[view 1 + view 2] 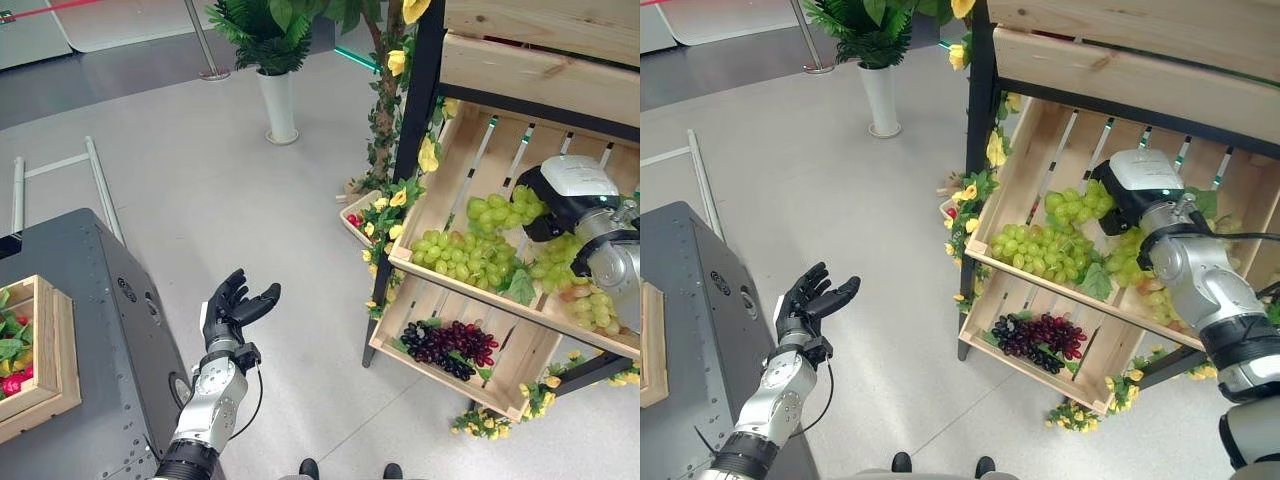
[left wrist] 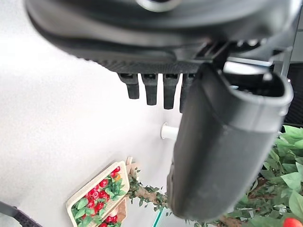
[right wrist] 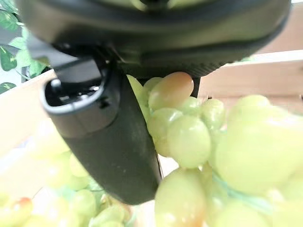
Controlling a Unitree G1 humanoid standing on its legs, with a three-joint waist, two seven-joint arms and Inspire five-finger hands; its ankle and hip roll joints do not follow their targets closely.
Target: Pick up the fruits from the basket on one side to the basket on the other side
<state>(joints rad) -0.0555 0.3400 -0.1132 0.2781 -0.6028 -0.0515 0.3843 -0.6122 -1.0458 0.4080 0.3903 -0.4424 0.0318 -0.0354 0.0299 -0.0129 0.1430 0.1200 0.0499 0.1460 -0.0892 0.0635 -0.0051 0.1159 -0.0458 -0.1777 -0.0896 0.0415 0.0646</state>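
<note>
Bunches of green grapes (image 1: 465,255) lie in the upper wooden crate (image 1: 470,150) of a black shelf on the right. Dark purple grapes (image 1: 450,345) lie in the crate below (image 1: 505,385). My right hand (image 1: 550,205) reaches into the upper crate and is buried among the green grapes. In the right wrist view, green grapes (image 3: 189,137) press close against that hand (image 3: 109,137). My left hand (image 1: 232,305) hangs open over the floor, palm facing right and holding nothing. A wooden basket (image 1: 45,385) with leaves and red fruit sits on the grey cart at the far left.
The grey cart (image 1: 100,320) stands just left of my left arm. A small crate of red fruit (image 1: 352,225) sits on the floor by the shelf's black post (image 1: 410,150). A potted plant in a white vase (image 1: 278,105) stands behind, beside a metal stanchion (image 1: 200,45).
</note>
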